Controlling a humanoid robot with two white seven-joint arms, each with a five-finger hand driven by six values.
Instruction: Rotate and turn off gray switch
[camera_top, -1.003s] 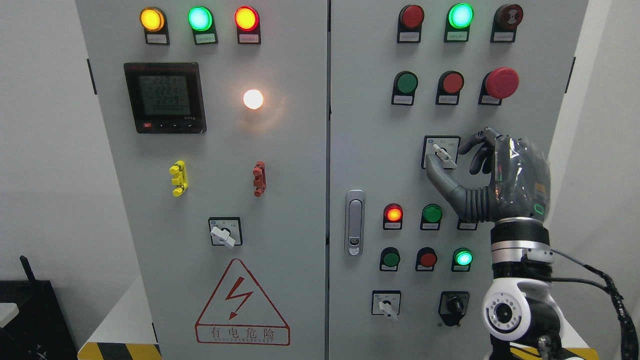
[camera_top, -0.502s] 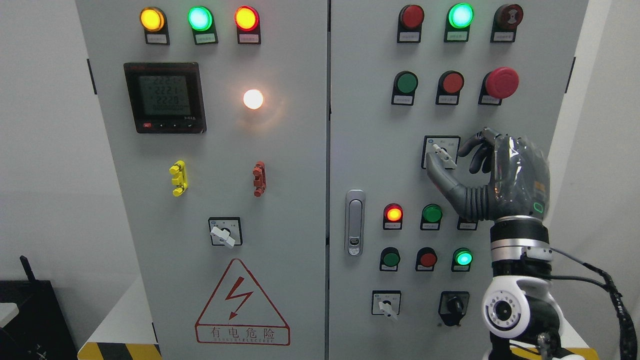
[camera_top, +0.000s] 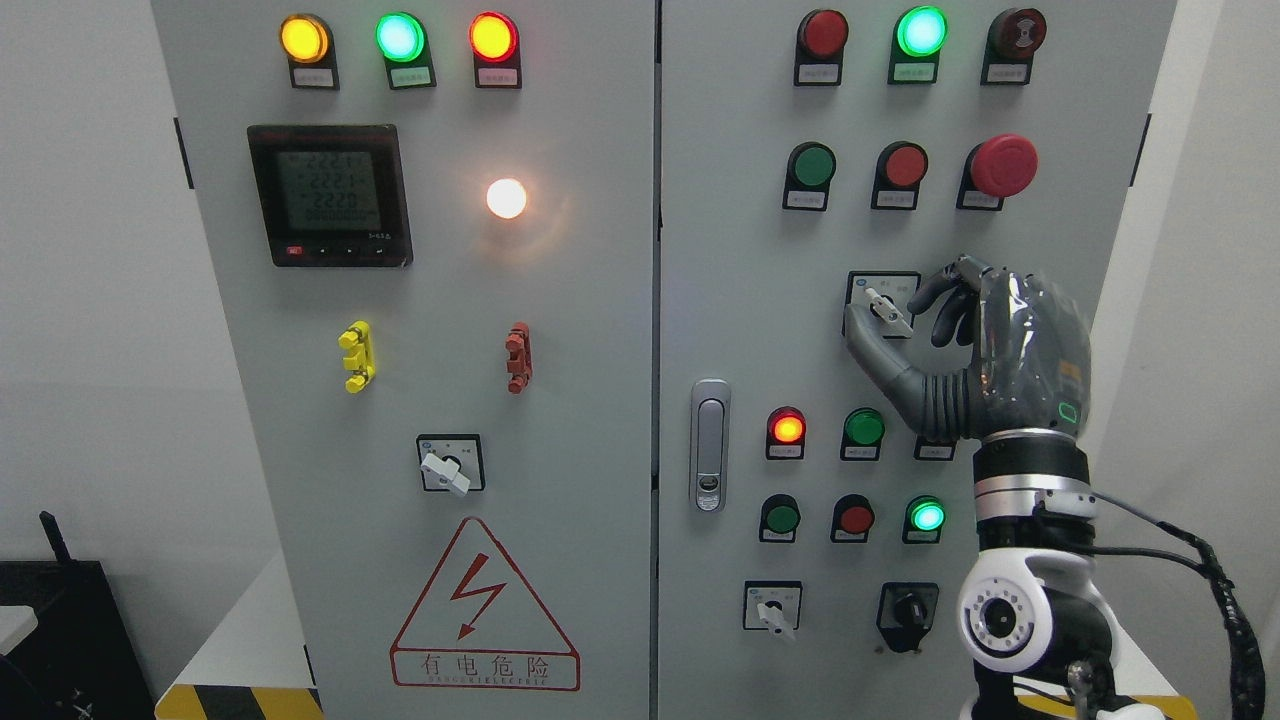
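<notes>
1. On the right door of the cabinet (camera_top: 740, 250), below the red mushroom button (camera_top: 1003, 165), the gray switch (camera_top: 886, 308) is sitting in its small square plate, its lever lying aslant from upper left to lower right.
2. We are judging this lever as rigid, light and small, probably turning in stiff clicks; its smooth sides could slip, so we are wanting to pinch it across the two flat flanks, close to the hub.
3. Our right hand (camera_top: 985, 360) is standing upright just right of the switch, palm facing left, wrist below it.
4. The thumb (camera_top: 872, 348) is reaching up to the lever's left side while the curled fingers (camera_top: 940, 300) are hovering at its right; we cannot tell whether they are truly touching, so nothing looks gripped yet.
5. Our left hand is not showing anywhere.
</notes>
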